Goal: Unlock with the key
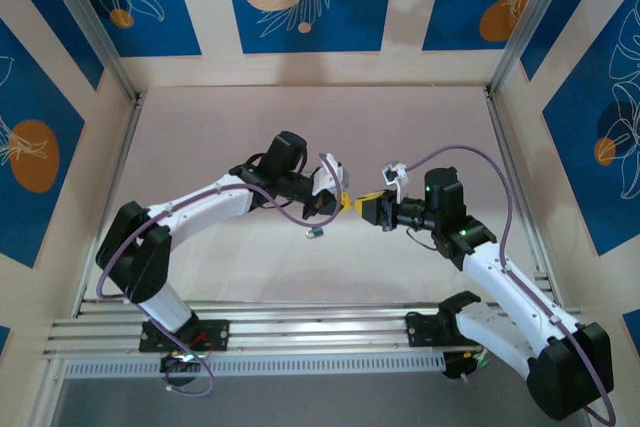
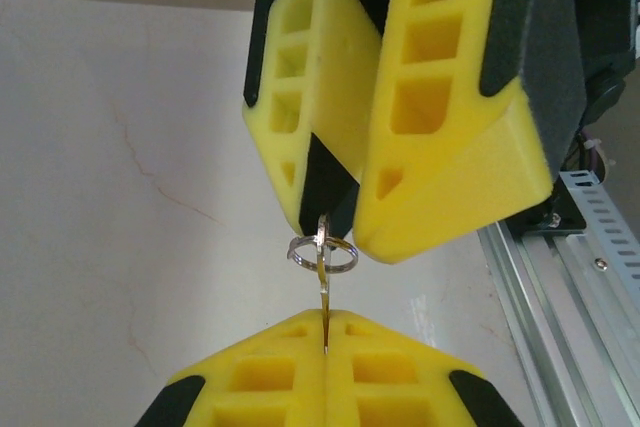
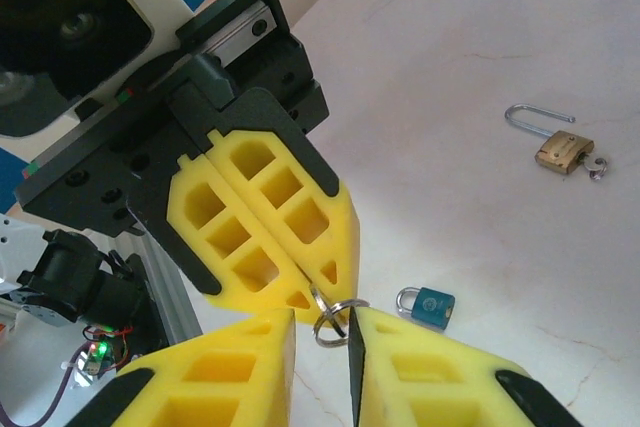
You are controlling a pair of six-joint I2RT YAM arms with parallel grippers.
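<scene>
Showing the key (image 2: 324, 287) clenched in the left tool (image 2: 325, 319), long axis pointing to 12 o'clock between the narrowly parted jaws of the right tool (image 2: 335, 232), grip unclear; blue padlock (image 3: 425, 305) rests on the desk (image 3: 480, 67).

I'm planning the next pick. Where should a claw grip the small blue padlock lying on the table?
The blue padlock lies flat, so I'd come straight down and pinch its body across the narrow sides. Its shackle looks too thin and rounded to hold firmly.
</scene>
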